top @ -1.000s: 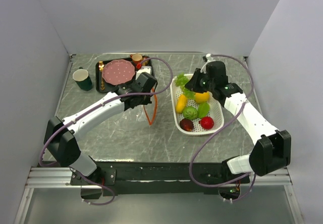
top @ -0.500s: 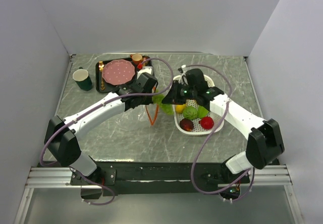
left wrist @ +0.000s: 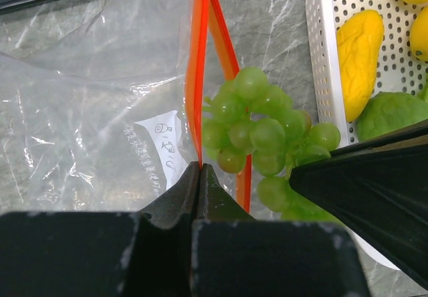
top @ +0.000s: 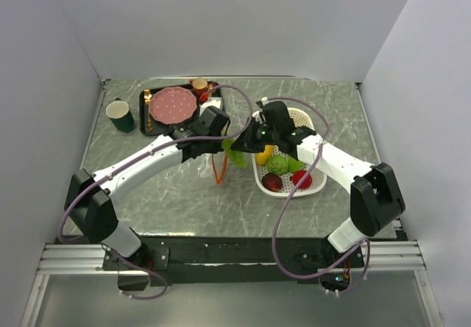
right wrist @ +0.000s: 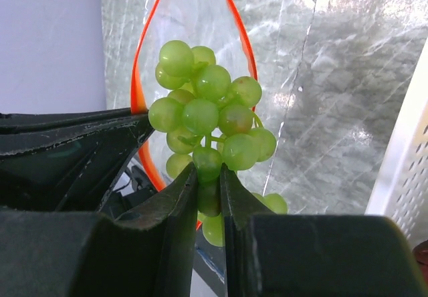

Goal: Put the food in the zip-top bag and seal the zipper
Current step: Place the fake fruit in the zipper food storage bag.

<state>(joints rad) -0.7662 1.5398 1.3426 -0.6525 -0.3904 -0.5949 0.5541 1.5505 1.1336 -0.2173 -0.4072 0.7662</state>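
Observation:
My left gripper (left wrist: pixel 199 168) is shut on one orange-red zipper (left wrist: pixel 196 76) lip of the clear zip-top bag (left wrist: pixel 87 110), holding the mouth open. My right gripper (right wrist: pixel 207 171) is shut on a bunch of green grapes (right wrist: pixel 207 110), which hangs right at the open mouth, framed by the zipper (right wrist: pixel 138 76) loop. From above, the grapes (top: pixel 235 152) sit between the left gripper (top: pixel 218 147) and the right gripper (top: pixel 244 147). More food lies in the white basket (top: pixel 318 183): a yellow piece (top: pixel 263 151), a green one (top: pixel 278 164), a dark purple one (top: pixel 271 183) and a red one (top: pixel 300 179).
A black tray (top: pixel 207 90) at the back left holds a pink speckled plate (top: pixel 174 104) and gold cutlery (top: pixel 147 110). A dark green cup (top: pixel 120 115) stands left of it. Grey walls close in the table on three sides.
My right arm has swung left from over the basket, carrying the grapes to the bag's mouth. The left arm has held the bag still.

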